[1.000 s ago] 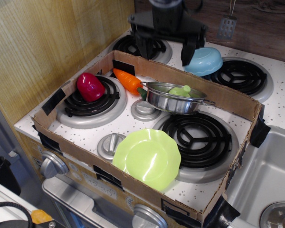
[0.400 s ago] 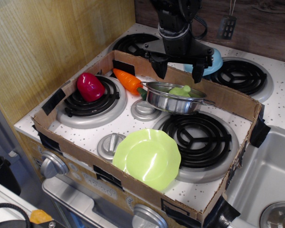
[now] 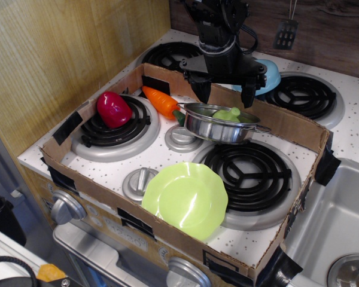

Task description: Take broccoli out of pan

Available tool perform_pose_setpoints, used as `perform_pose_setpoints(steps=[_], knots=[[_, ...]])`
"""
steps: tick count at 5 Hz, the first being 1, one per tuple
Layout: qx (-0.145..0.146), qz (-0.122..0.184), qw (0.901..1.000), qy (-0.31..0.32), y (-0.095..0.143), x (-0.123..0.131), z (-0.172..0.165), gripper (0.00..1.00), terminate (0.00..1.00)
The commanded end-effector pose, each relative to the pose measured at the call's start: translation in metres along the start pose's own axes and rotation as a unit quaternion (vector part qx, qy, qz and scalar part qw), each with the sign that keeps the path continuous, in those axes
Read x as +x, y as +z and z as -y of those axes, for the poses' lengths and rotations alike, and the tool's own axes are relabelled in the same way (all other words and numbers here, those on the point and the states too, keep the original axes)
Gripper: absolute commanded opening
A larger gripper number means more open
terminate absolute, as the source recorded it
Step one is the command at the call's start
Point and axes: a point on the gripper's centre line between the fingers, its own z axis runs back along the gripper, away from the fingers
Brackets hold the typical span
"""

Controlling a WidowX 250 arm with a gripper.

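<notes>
The broccoli [image 3: 226, 113] sits inside the pan [image 3: 218, 123], toward the far side of it, only its rounded pale green top showing above the rolled rim. The pan rests on the stove surface [image 3: 167, 156] inside a cardboard tray [image 3: 269, 119], between the burners, with a carrot [image 3: 161, 101] just beside its left edge.

The claw [image 3: 225, 94] hangs directly above the pan with its two fingers spread wide, one tip [image 3: 203, 94] over the left part of the pan and the other over the far right rim, apart from the metal. The broccoli lies straight below the midpoint of that gap, a little toward the camera. No contact is visible between fingers and toy (the view is steep, so the exact height above the rim is hard to judge).

That vertical relation is what matters: the move ahead looks like a plain descent, since the lump is already centred under the opening. The broccoli is too rounded to show a clear long axis, so wrist turn probably counts for little. The risk I see is the fingers catching the pan rim on the way down, as the right tip is over it.
</notes>
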Motion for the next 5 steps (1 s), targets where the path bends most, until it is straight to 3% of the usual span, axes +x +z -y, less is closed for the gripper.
perform_pose_setpoints(steps=[1,5], knots=[[-0.003,0.01,0.9999,0.006,0.005,-0.001,0.002,1.0,0.0],[-0.027,0.021,0.9994,0.009,-0.018,-0.015,-0.007,1.0,0.0]])
